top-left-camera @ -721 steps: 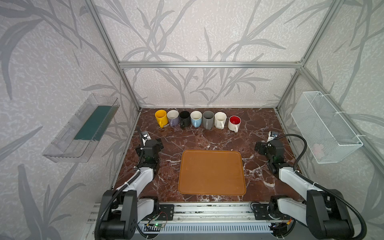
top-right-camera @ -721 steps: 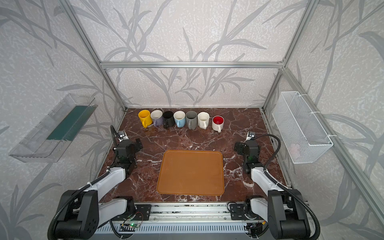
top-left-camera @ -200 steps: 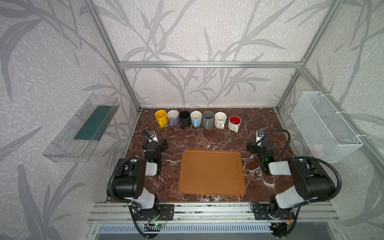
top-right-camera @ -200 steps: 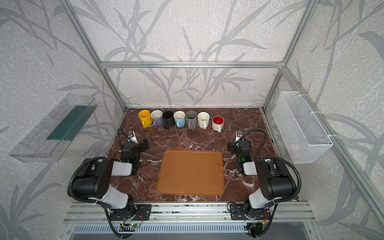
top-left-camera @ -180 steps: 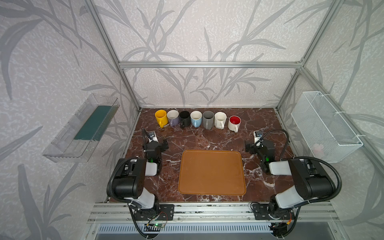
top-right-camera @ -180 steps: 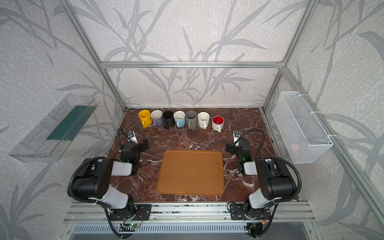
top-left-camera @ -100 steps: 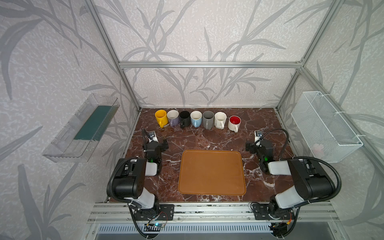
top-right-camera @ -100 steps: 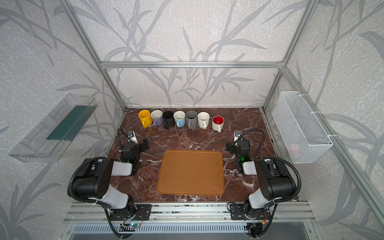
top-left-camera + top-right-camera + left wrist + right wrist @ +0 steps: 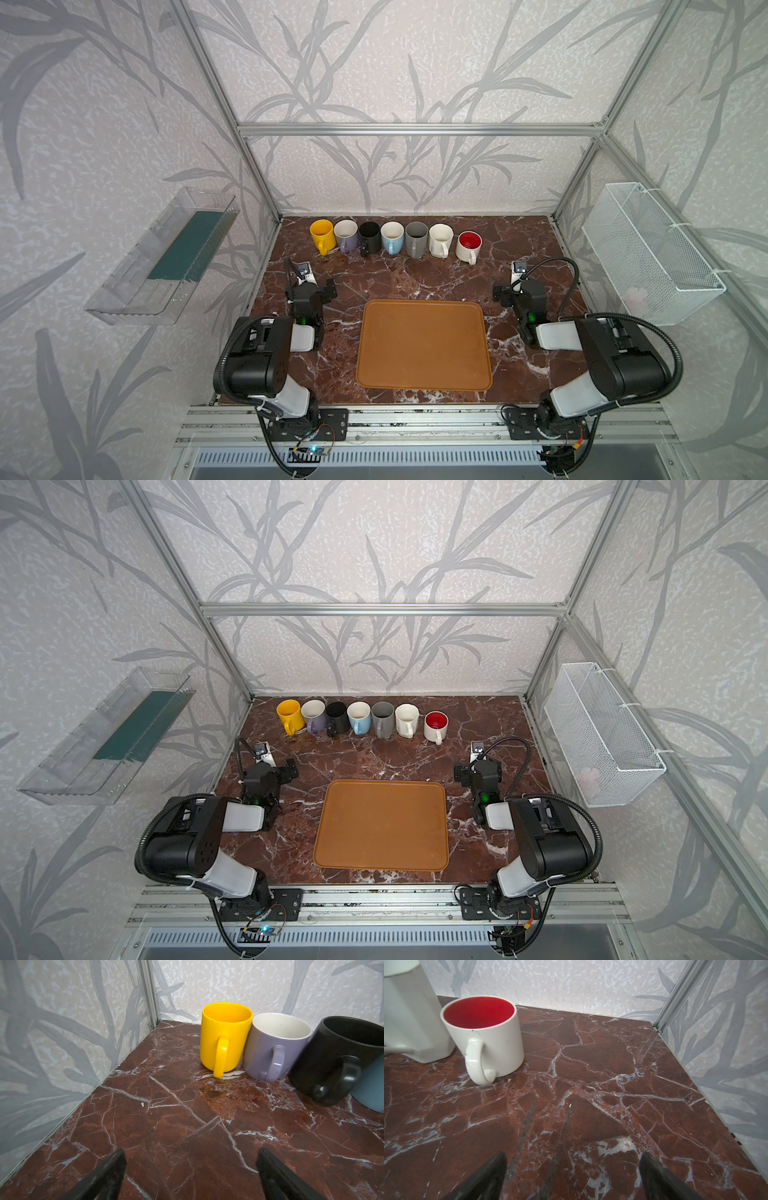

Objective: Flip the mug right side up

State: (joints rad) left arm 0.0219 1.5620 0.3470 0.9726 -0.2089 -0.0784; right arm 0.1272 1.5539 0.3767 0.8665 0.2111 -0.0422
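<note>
Several mugs stand in a row along the back of the marble table, all mouth up with handles toward the front: yellow mug [image 9: 322, 234] [image 9: 224, 1036], lilac mug [image 9: 346, 235] [image 9: 274, 1047], black mug [image 9: 370, 236] [image 9: 336, 1059], then blue, grey and cream ones, and a white mug with a red inside [image 9: 468, 245] [image 9: 488, 1036]. My left gripper [image 9: 318, 286] [image 9: 191, 1154] hovers low in front of the yellow mug, open and empty. My right gripper [image 9: 513, 291] [image 9: 573, 1156] sits in front and to the right of the red-lined mug, open and empty.
An orange-brown tray [image 9: 424, 345] lies flat between the two arms. A white wire basket [image 9: 648, 249] hangs on the right wall and a clear shelf [image 9: 166, 257] on the left wall. Metal frame posts stand at the back corners.
Since the earliest frames both arms have folded up at the elbow and the grippers sit a little lower and closer together. Over the last second almost nothing has moved.
</note>
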